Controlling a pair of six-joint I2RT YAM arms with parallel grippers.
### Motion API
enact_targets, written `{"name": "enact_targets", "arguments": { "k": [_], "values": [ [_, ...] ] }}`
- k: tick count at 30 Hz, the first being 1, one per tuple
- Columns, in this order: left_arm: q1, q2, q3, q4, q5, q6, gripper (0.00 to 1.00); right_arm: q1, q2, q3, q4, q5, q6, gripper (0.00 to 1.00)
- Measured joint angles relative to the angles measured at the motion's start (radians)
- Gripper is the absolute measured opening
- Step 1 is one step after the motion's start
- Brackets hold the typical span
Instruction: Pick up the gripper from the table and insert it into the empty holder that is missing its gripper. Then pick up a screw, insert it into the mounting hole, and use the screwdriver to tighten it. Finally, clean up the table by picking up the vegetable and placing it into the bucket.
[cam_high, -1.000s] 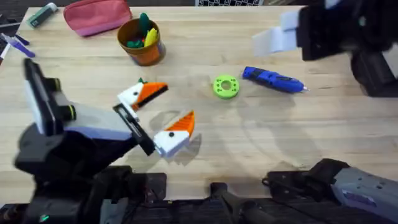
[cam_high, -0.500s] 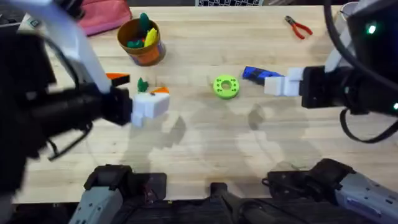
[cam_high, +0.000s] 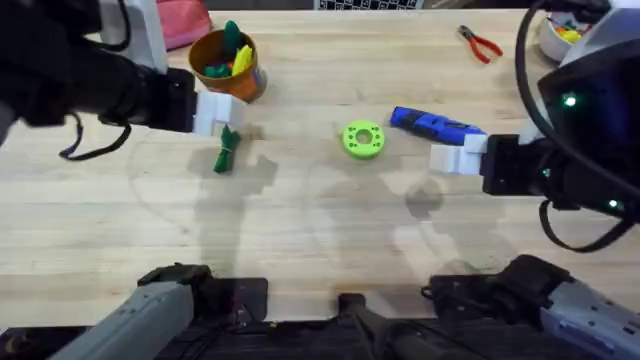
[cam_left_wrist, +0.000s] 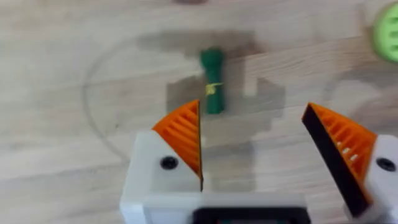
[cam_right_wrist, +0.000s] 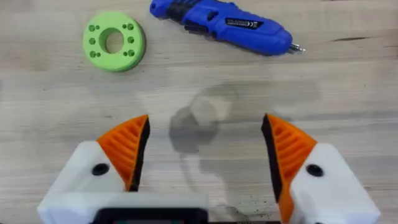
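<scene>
The green vegetable (cam_high: 227, 150) lies on the table just in front of the orange-brown bucket (cam_high: 228, 66), which holds green and yellow toy pieces. My left gripper (cam_high: 213, 114) hovers beside the bucket and above the vegetable (cam_left_wrist: 213, 81), open, with nothing between its orange pads. The blue screwdriver (cam_high: 437, 127) lies right of centre. My right gripper (cam_high: 450, 158) hangs just in front of the screwdriver (cam_right_wrist: 224, 25), open and empty (cam_right_wrist: 205, 124). The loose gripper, the holder and the screw are out of view.
A green ring with holes (cam_high: 363, 139) sits mid-table, left of the screwdriver. Red pliers (cam_high: 480, 43) lie at the back right near a white bowl (cam_high: 556, 32). A pink pouch (cam_high: 180, 20) lies behind the bucket.
The left arm swung from the near left up toward the bucket. The vegetable now lies flat on the table. My right gripper came down and drew clearly nearer, from behind the screwdriver to just in front of it.
</scene>
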Motion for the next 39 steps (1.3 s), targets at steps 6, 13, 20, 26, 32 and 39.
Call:
{"name": "enact_targets", "arguments": {
  "k": [6, 13, 20, 26, 32, 39],
  "values": [
    [0.065, 0.217, 0.0, 0.043, -0.064, -0.025, 0.985, 0.0, 0.0, 0.0, 0.0, 0.0, 0.0, 0.977],
    [0.066, 0.411, 0.0, 0.095, -0.076, 0.007, 0.986, 0.0, 0.0, 0.0, 0.004, 0.001, -0.001, 0.99],
    [0.066, 0.565, 0.0, 0.122, -0.075, 0.034, 0.984, 0.0, 0.0, 0.0, 0.003, 0.007, -0.001, 0.991],
    [0.066, 0.632, 0.006, 0.126, -0.087, 0.04, 0.863, 0.0, 0.0, 0.0, 0.003, 0.007, -0.001, 0.991],
    [0.065, 0.633, 0.006, 0.129, -0.083, 0.047, 0.234, 0.0, 0.0, 0.0, 0.003, 0.015, -0.001, 0.991],
    [0.063, 0.638, 0.01, 0.133, -0.075, 0.053, 0.023, 0.0, 0.0, 0.0, 0.003, 0.019, -0.001, 0.991]
  ]
}}
